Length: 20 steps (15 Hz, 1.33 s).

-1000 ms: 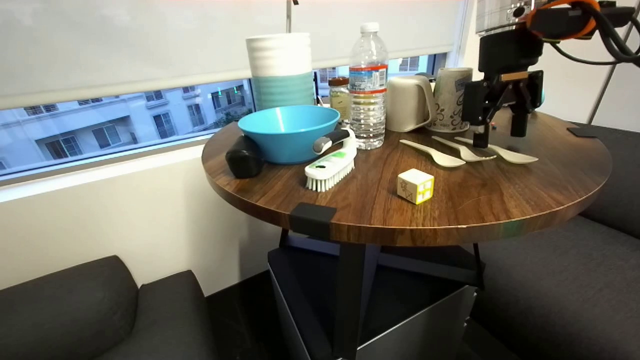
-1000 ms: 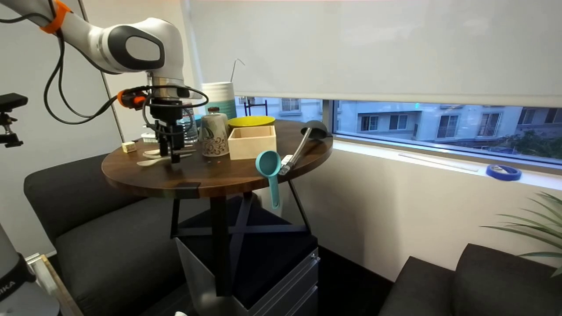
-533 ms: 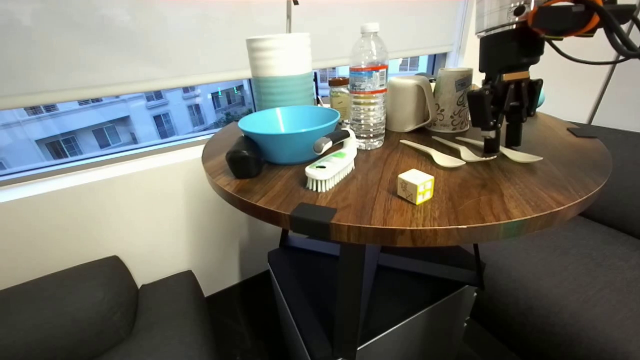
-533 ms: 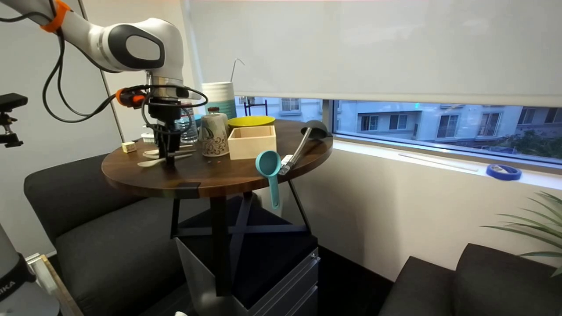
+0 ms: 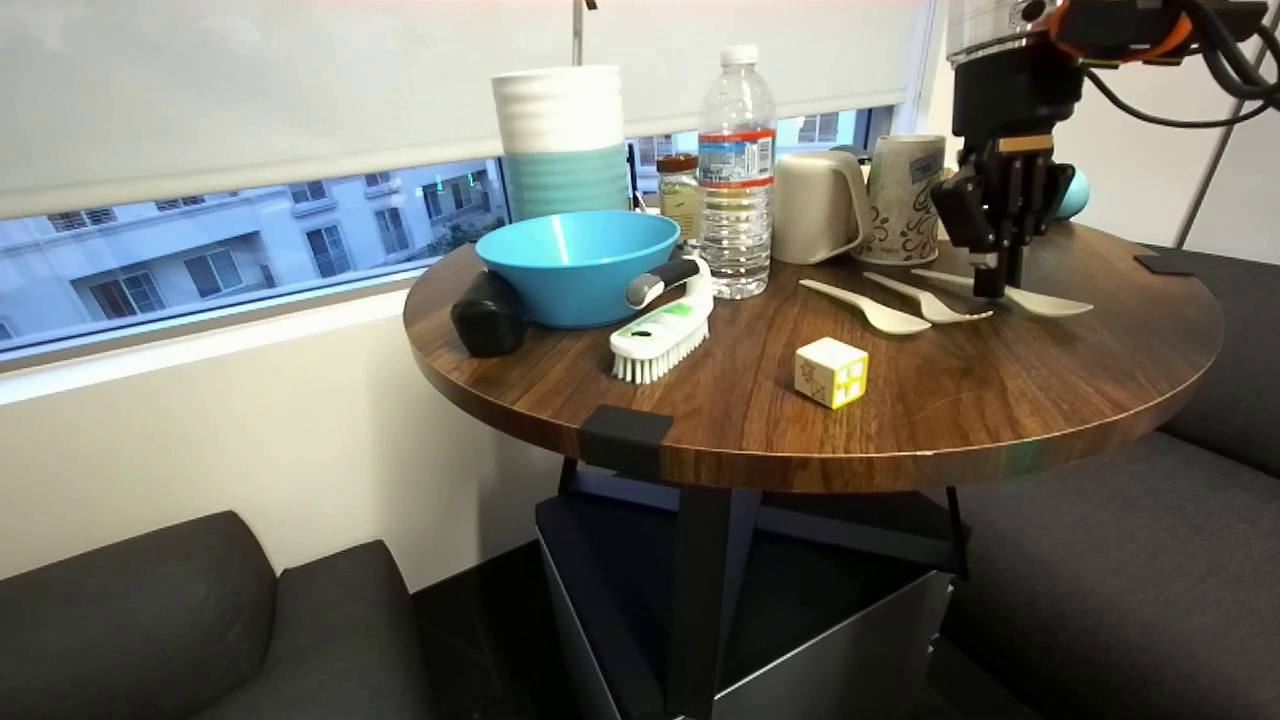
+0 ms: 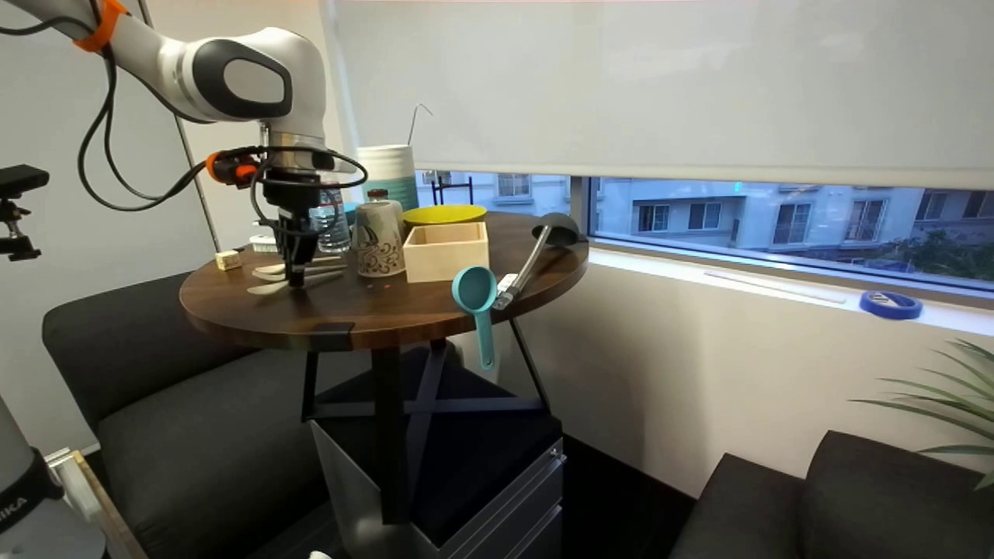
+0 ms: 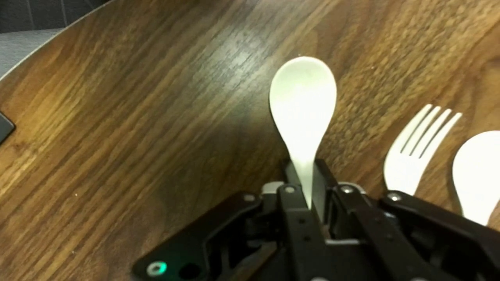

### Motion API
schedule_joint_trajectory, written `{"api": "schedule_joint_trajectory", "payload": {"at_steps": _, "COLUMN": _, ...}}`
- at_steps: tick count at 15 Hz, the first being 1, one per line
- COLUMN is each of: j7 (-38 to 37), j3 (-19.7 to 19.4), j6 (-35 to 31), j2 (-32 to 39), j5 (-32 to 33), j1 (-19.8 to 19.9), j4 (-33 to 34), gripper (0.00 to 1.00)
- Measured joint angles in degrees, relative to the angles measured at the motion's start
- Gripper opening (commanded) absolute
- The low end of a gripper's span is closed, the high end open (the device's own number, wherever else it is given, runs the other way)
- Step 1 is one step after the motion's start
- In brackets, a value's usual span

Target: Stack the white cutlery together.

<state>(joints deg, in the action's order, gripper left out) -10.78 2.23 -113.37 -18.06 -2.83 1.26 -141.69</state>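
Note:
The white cutlery lies on the round wooden table: a spoon [image 7: 302, 97], a fork [image 7: 414, 156] and another spoon [image 7: 478, 175], side by side. My gripper [image 7: 305, 169] is shut on the neck of the first spoon, which sits between the pads with its bowl pointing away. In an exterior view the gripper [image 5: 1000, 288] points down over this spoon [image 5: 1050, 303], with the fork [image 5: 945, 308] and the other spoon [image 5: 885, 316] beside it. Part of the held handle is hidden by the fingers. Whether the spoon is clear of the table I cannot tell.
Near the cutlery are a patterned cup [image 5: 905, 205], a beige mug [image 5: 812, 205], a water bottle [image 5: 737, 190] and a pale block [image 5: 830, 372]. A brush [image 5: 665, 325] and blue bowl [image 5: 575, 275] stand farther off. A wooden box [image 6: 446, 260] sits beyond the cup.
The jaws have gone from open to shut around the spoon's neck. The spoon has shifted and turned slightly away from the fork, and the gripper has risen a little in the last half second.

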Motion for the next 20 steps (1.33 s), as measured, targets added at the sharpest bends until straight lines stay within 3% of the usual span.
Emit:
{"api": "schedule_joint_trajectory", "payload": {"at_steps": 12, "j7": 1.7, "j3": 0.9, "j6": 5.0, "j2": 2.3, "j5": -10.1, "j1": -4.8, "j4": 7.5, "gripper": 0.04}}
{"api": "schedule_joint_trajectory", "payload": {"at_steps": 20, "j7": -6.1, "j3": 3.0, "j6": 0.8, "j2": 7.9, "j5": -9.9, "j1": -4.9, "j4": 10.0, "gripper": 0.04}}
